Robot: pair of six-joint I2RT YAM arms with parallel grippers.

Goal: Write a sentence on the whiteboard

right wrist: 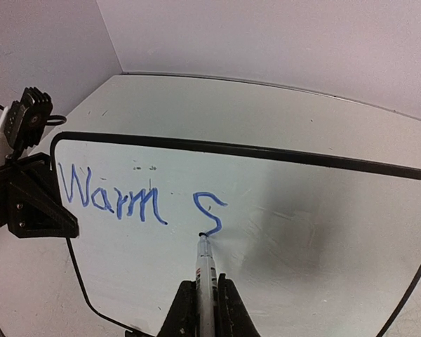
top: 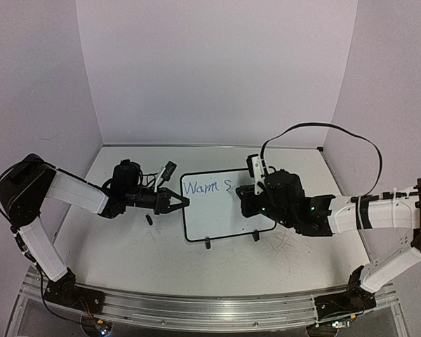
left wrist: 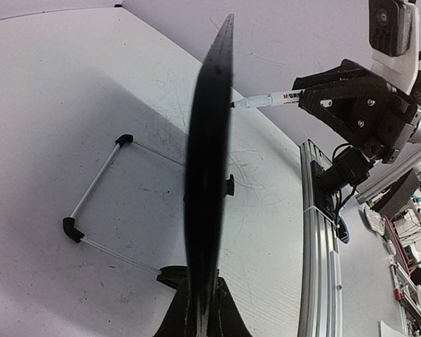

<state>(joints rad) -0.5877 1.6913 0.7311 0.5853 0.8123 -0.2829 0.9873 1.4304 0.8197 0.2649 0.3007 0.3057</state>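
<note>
Pinching a marker [right wrist: 204,270] by its barrel, the right gripper [right wrist: 205,300] had its jaws pressed onto it from both sides. The tip pointed forward and touched the whiteboard [right wrist: 323,232] at the lower end of the blue "s".

The sentence [right wrist: 137,200] read only "Warm s", one line in the upper left part of the board. Judged early in the task, most words not yet written.

Key relation: blank surface lay to the right of the tip in the right wrist view, along the board's long axis, the same way the writing ran. In the top view that meant away from the left gripper [top: 179,203] and toward the right arm's own side. So the next letter likely called for a short shift of the tip rightward, level with the "s".

The marker's long axis met the board face at a steep angle, seen side-on in the left wrist view.

Left gripper jaws were closed on the board's left edge, the thin black frame pinched between the fingers, bracing it. The board stood on its small feet [top: 208,243] near the middle of the table [top: 126,260], between both arms.

The right arm was nearer the blank area and the only one with the pen; the left arm gave just a steadying hold. Risk, as a guess: too hard a push could tip the board against the left grip.
</note>
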